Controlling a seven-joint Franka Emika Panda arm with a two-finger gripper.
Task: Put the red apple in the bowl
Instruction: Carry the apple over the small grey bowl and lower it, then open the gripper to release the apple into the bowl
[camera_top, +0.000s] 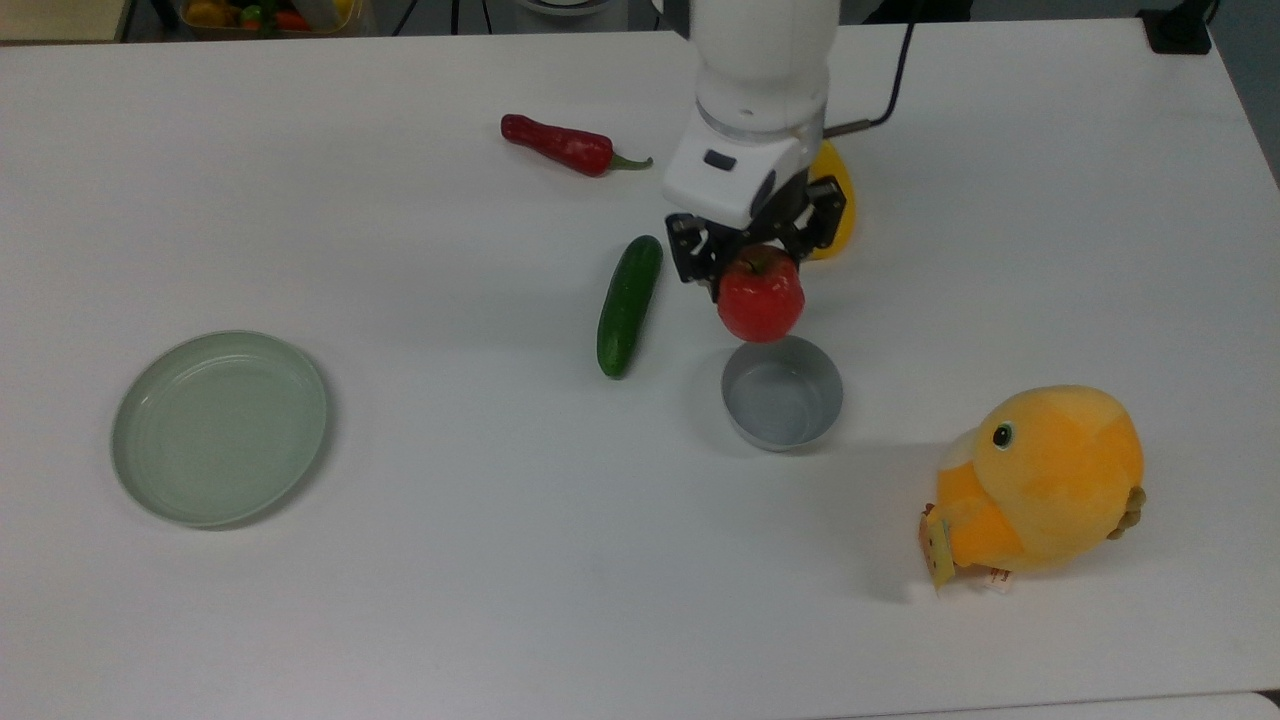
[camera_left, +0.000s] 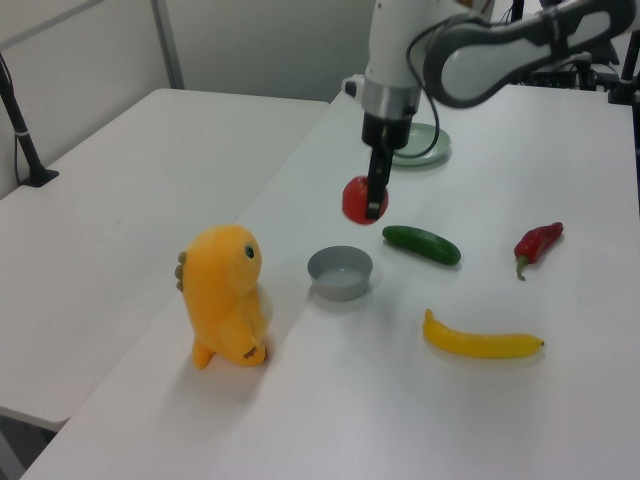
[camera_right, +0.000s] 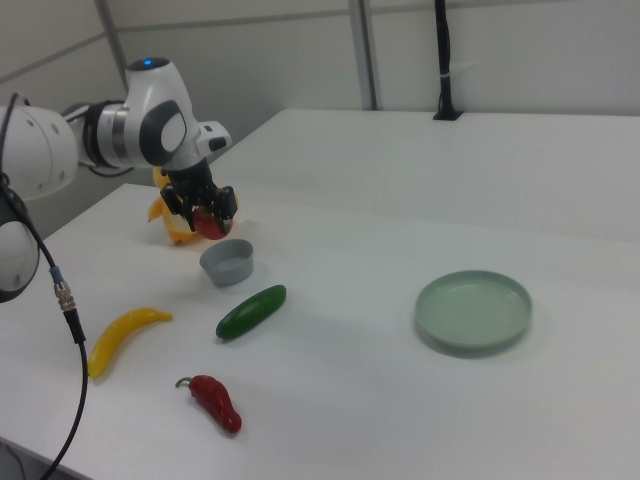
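The white table (camera_top: 400, 600) takes up nearly the whole top view, with a second white table (camera_left: 120, 180) beside it at the left view's left. The white robot arm (camera_top: 760, 90) comes down from the top edge of the top view, a little right of centre. Low at the right of the top view sits a plump orange stuffed toy (camera_top: 1040, 480), resting on the table well apart from the other things. At the left of the same view, just below the middle, lies a shallow pale-green plate (camera_top: 140, 470).

Near the centre of the top view is the grey bowl (camera_top: 745, 415), upright on the table. A green cucumber (camera_top: 628, 305) lies just beside it toward the top view's left, not touching it. A yellow banana (camera_left: 480, 342) lies in the lower right of the left view; in the top view the arm covers most of it. A red chili pepper (camera_top: 557, 144) lies in the upper middle of the top view.

The gripper (camera_top: 757, 258) has its black fingers (camera_top: 690, 262) clamped on the red apple (camera_top: 762, 300), which hangs in the air, stem end up. In the left view the apple (camera_left: 358, 199) is plainly above the bowl (camera_left: 340, 281) and clear of its rim; in the top view it overlaps the bowl's upper edge.
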